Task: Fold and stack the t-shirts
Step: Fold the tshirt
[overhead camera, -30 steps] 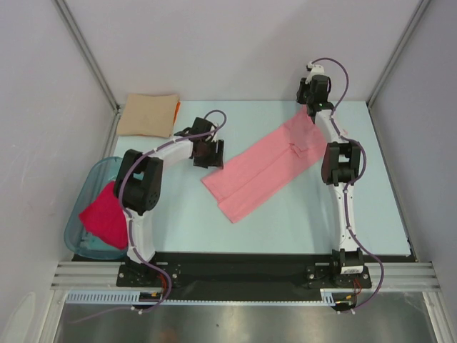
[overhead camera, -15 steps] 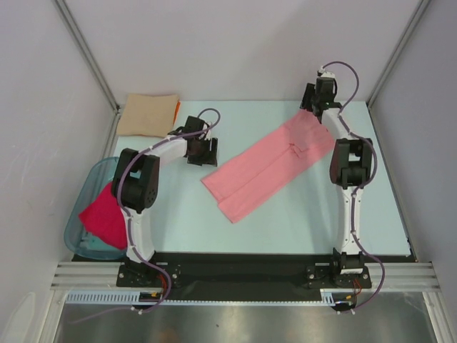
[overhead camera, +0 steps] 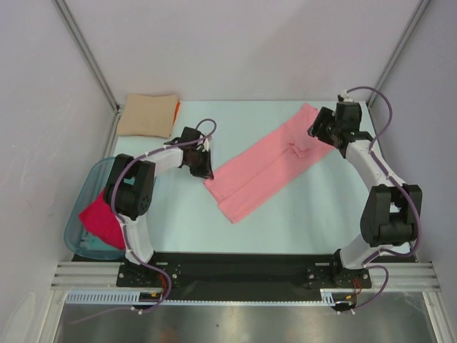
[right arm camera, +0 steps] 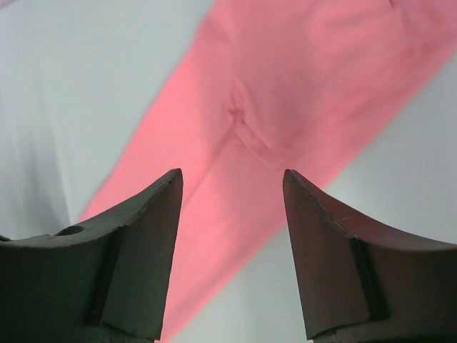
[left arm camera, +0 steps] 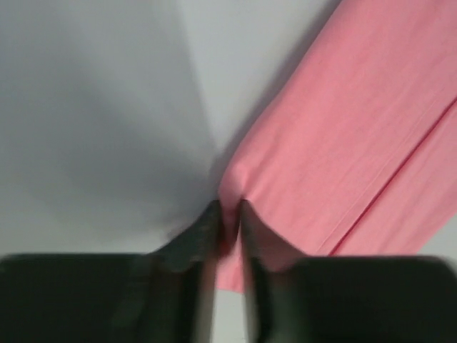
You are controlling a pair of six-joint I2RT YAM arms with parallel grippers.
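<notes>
Left tool [left arm camera: 230, 213] has come down onto the left corner of the salmon-pink t-shirt [overhead camera: 268, 168] and pinches its edge; the right arm has swung out rightward. Near-left of that shirt: crimson-pink t-shirt [overhead camera: 100, 221] in teal tub [overhead camera: 84, 193]. Shirt lies flat, diagonal on counter [overhead camera: 300, 207]. Right tool [right arm camera: 230, 174] over its far-right end, jaws apart, empty. Far-left: folded tan t-shirt [overhead camera: 148, 116], orange sliver [overhead camera: 176, 108] at its right edge.

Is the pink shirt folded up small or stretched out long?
Partly folded. The salmon-pink t-shirt lies flat on the table as a long narrow strip, its sides folded in along the middle, not a small bundle.
</notes>
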